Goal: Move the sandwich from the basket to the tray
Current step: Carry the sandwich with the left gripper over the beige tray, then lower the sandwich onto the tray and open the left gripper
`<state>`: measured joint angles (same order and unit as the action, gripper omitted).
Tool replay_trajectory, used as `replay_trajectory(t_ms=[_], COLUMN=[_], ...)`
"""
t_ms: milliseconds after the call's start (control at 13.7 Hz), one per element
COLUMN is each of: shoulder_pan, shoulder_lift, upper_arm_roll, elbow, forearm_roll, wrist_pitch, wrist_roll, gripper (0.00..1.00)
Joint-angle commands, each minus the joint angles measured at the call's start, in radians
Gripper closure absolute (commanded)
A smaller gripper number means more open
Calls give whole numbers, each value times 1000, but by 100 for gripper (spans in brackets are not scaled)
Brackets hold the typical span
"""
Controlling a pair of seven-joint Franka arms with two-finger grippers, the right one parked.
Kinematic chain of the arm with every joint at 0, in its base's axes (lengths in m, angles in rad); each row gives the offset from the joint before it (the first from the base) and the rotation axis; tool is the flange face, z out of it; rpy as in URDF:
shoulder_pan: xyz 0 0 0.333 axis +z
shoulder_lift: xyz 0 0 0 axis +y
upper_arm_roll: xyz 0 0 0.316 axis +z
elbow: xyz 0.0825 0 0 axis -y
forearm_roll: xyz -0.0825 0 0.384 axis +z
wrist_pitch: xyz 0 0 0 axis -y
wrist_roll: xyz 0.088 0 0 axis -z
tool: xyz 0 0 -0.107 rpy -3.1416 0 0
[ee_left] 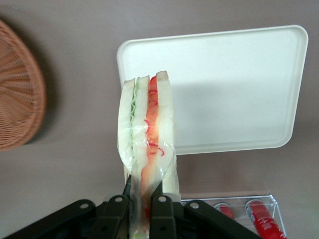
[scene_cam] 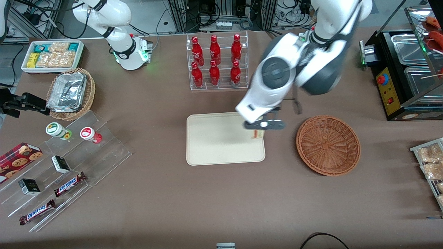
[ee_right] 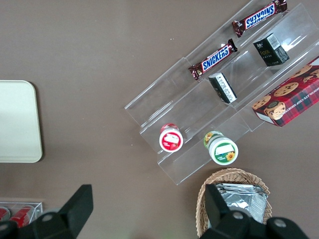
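Left arm's gripper (scene_cam: 258,129) hangs above the tray (scene_cam: 214,152), at the tray edge nearest the basket (scene_cam: 328,145). Jaws narrow, clamped on the sandwich (scene_cam: 258,134), which is off the surface and held w/ its layers on edge. In the wrist view the gripper (ee_left: 141,203) pinches the wrapped sandwich (ee_left: 147,134) at one end; black fingers (ee_left: 161,206) press both bread faces, clear film wrap visible, green filling one side, orange-red stripe the other. Tray (ee_left: 234,99) sits beneath it, bare cream surface, low rim, rounded corners. Wicker basket (ee_left: 20,89), reddish-brown, is on the table (scene_cam: 193,200) just beside the tray, toward the working arm's end, apart from it. Nothing seen inside the basket. Clear rack of red cola bottles (scene_cam: 216,62) stands farther from the front camera than the tray; two bottles (ee_left: 261,216) also show in the wrist view.
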<state>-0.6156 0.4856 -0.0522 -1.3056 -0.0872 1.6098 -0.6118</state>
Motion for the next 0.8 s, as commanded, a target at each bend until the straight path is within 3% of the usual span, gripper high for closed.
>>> replay_trajectory(t_ms=[0,366,732], shoulder_pan=[-52,-102,-133], shoulder_lift=[140,264,329], upper_arm_roll=[14,15,15], elbow=[131,129,124], forearm_roll=[-11,-3,0], wrist_pitch=[33,231,294], wrist_roll=[-52,-120,-132], gripper=[100,100,100])
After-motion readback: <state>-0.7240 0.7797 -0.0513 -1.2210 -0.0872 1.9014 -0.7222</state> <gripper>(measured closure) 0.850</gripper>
